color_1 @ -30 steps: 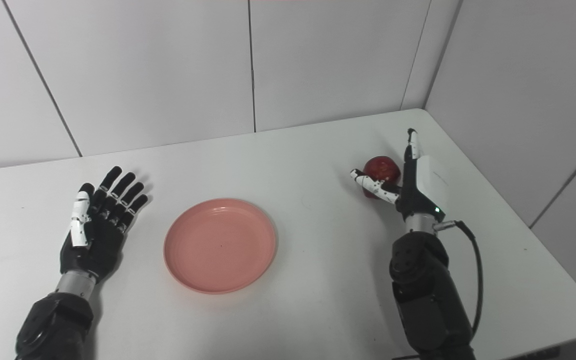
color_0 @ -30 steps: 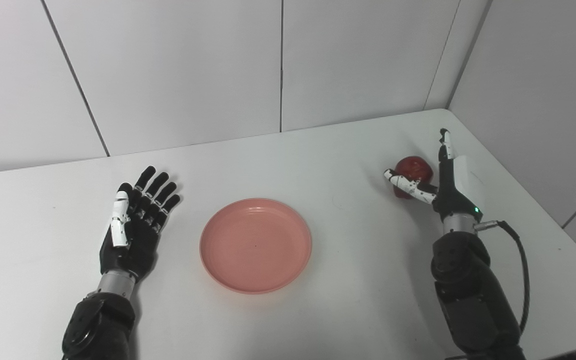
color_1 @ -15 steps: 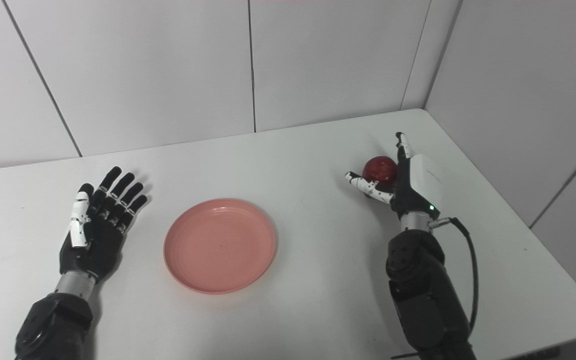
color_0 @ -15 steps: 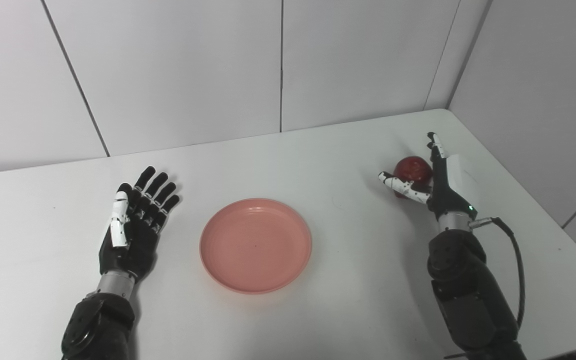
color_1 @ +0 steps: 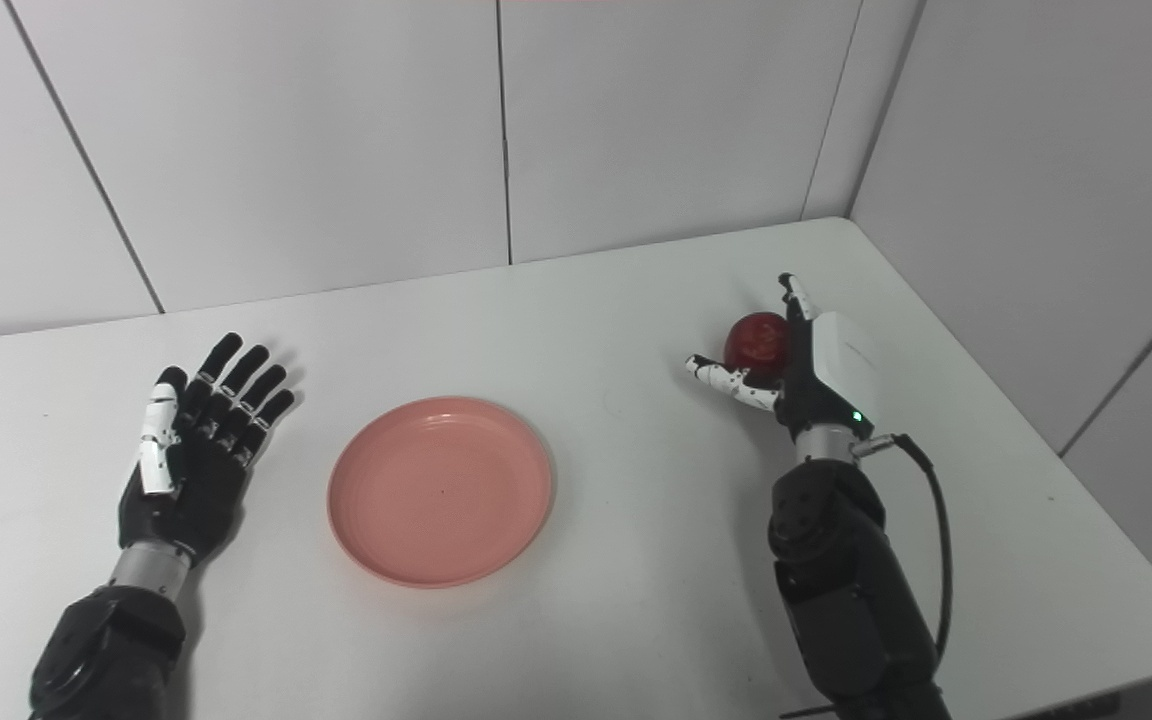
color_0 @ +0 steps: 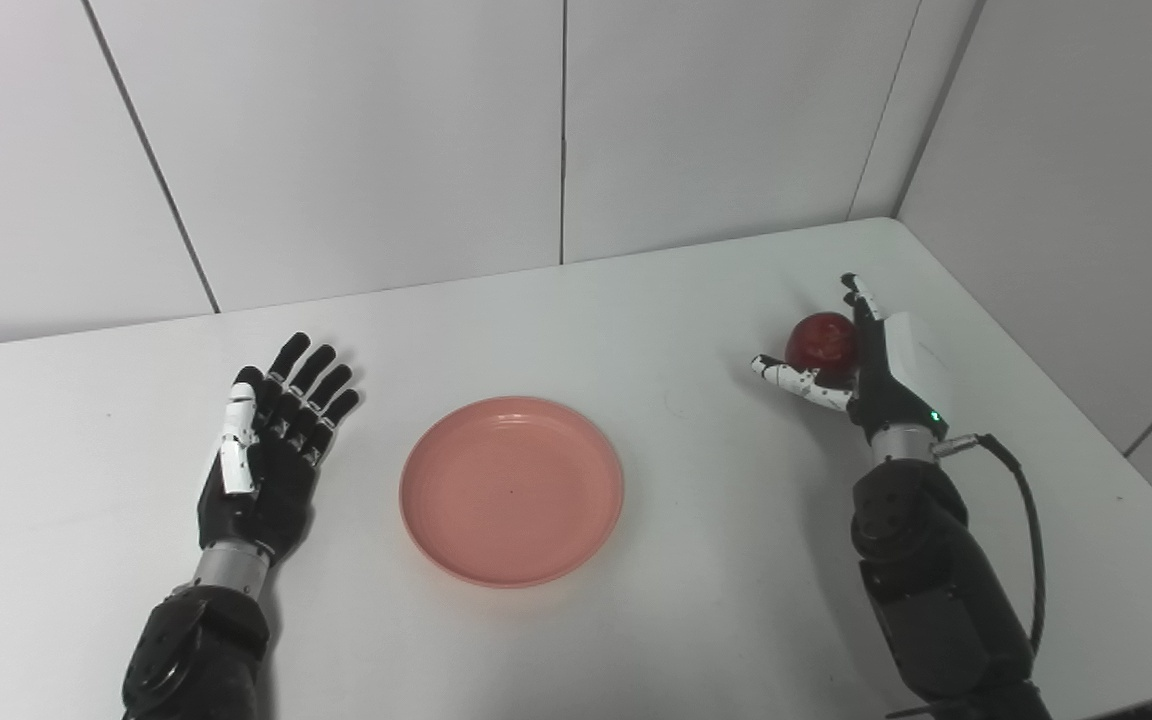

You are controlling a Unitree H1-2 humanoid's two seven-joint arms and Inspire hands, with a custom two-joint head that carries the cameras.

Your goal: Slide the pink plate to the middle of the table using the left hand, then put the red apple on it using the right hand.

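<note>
Nearest, at the bottom edge: two dark arms coming up onto the flat white counter (color_0: 656,330), one from each lower corner.

A little further in, near the middle of the counter: a round, shallow pink plastic plate (color_0: 511,490), lying flat and bare, touched by neither hand.

To its left, apart from the rim: the left robot hand (color_0: 271,450), black with a white thumb, palm up, fingers straight and spread, released and holding nothing, apparently resting on the counter.

Further back on the right side, well apart from the plate: the right robot hand (color_1: 786,365), black with a white shell on its back and white speckled fingers (color_1: 726,378). Thumb reaching out leftward below a glossy round red apple (color_1: 758,341), another finger standing upright just behind and to the right of it. Apple sitting in the crook between them, against the palm side. Looks cupped around the red apple rather than clenched tight, though actual contact of the fingers with the fruit, and whether it is lifted off the surface, cannot be made out from this angle. A black cable (color_0: 1026,520) looping from the wrist down along the forearm.

Farthest: plain white panelled walls (color_0: 336,130) meeting at the far right corner behind the counter.
</note>
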